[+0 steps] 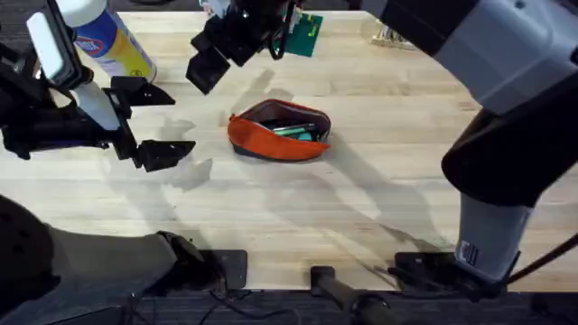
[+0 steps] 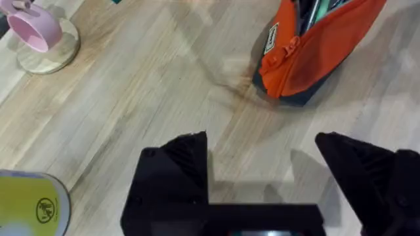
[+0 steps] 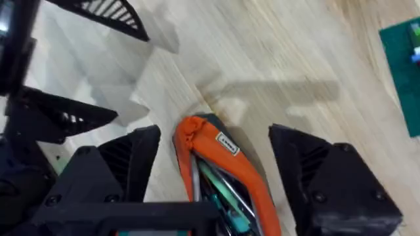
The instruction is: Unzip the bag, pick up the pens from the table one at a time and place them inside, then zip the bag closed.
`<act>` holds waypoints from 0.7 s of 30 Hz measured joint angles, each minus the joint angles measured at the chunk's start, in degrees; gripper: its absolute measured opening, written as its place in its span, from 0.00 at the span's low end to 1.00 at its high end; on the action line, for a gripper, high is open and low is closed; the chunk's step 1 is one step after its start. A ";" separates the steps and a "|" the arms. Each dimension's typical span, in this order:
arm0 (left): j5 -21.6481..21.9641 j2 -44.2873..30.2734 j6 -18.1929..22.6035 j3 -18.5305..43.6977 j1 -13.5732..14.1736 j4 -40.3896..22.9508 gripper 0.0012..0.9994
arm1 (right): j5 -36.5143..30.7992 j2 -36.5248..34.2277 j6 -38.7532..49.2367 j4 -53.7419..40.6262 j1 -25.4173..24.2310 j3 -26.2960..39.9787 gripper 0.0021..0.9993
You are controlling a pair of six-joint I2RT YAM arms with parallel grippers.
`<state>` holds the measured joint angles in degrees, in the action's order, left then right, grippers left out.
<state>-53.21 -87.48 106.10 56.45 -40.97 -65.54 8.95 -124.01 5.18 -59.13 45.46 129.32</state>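
The orange bag [image 1: 278, 132] lies unzipped near the middle of the table [image 1: 379, 190], with a green pen and other pens [image 1: 295, 131] inside its mouth. My left gripper [image 1: 155, 122] is open, low over the table to the left of the bag and apart from it. In the left wrist view the bag [image 2: 315, 49] sits beyond the spread fingers [image 2: 177, 167]. My right gripper [image 1: 215, 56] hangs raised behind and left of the bag, open and holding nothing. Its wrist view looks down on the bag [image 3: 220, 154] and the pens [image 3: 223, 196] between its fingers [image 3: 131, 160].
A yellow wipes canister [image 1: 113, 41] stands at the back left. Behind the bag lies a green board [image 1: 304, 34]. A pink cup on a wooden coaster [image 2: 39, 33] sits off to the side. The right arm crosses the table's right half.
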 joint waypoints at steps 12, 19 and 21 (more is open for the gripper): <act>0.00 0.00 0.00 0.00 0.00 0.00 0.99 | -5.77 0.02 -0.54 -3.90 3.34 0.00 1.00; 0.00 0.00 0.00 0.00 0.00 0.00 0.99 | -5.05 -1.40 -0.93 -3.81 3.96 0.02 1.00; 0.00 0.00 0.00 0.00 0.00 0.00 0.99 | -4.99 -2.81 -0.93 -3.75 4.03 0.02 1.00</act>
<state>-53.21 -87.48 106.10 56.45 -40.97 -65.54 3.96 -126.82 4.25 -62.87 49.50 129.34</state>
